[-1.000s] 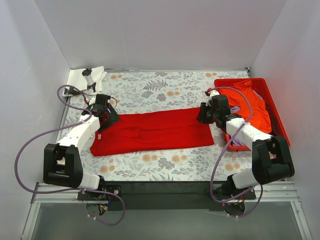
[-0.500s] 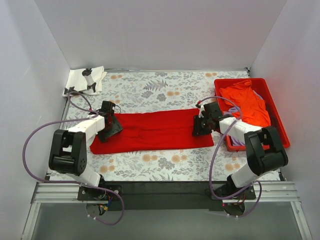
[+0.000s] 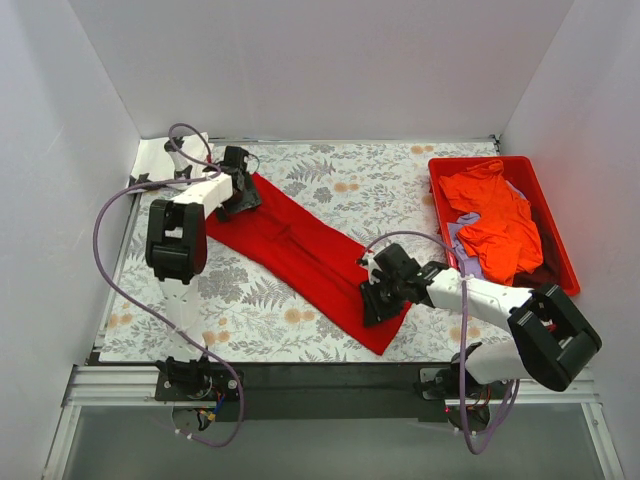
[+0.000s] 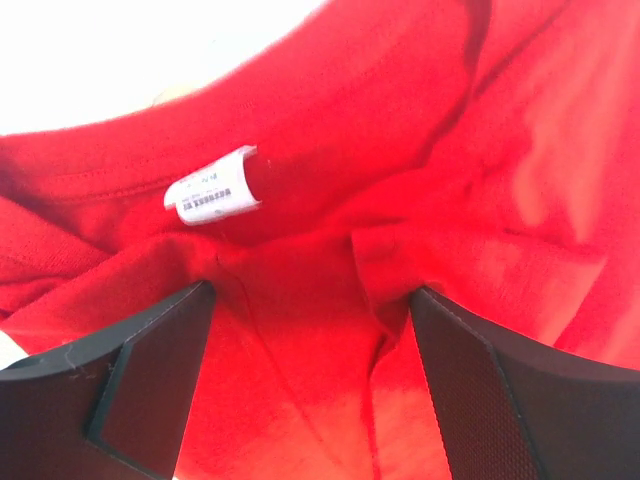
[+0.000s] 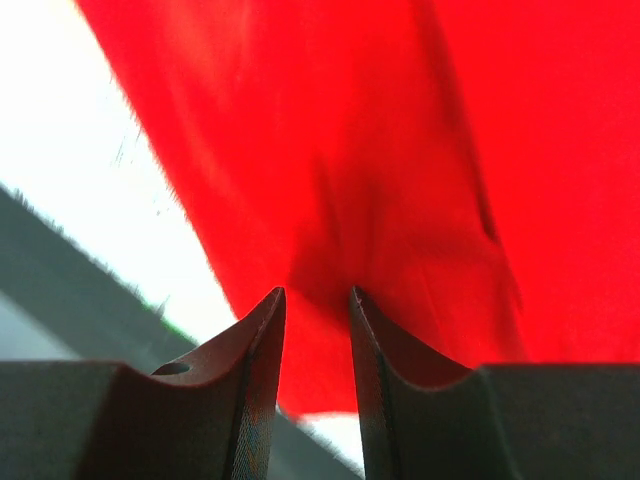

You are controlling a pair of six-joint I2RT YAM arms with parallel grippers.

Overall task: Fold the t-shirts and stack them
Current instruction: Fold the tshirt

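The red t-shirt (image 3: 300, 255) lies folded into a long strip, running diagonally from the far left to the near centre of the floral table. My left gripper (image 3: 240, 195) grips its far-left end; in the left wrist view (image 4: 308, 330) red cloth bunches between the fingers just below the collar label (image 4: 212, 192). My right gripper (image 3: 375, 295) presses on the near end; in the right wrist view (image 5: 317, 300) the jaws stand almost together on red cloth (image 5: 400, 150). An orange t-shirt (image 3: 495, 215) lies heaped over a lavender one (image 3: 460, 235) in the tray.
The red plastic tray (image 3: 562, 240) stands at the right side. A white t-shirt with black print (image 3: 150, 160) lies at the far left corner. White walls close in the table on three sides. The table's dark front edge (image 5: 60, 250) is close to the right gripper.
The red strip has swung from lying crosswise to a diagonal. My left gripper carried its end towards the far left corner; my right gripper pulled its end towards the near edge.
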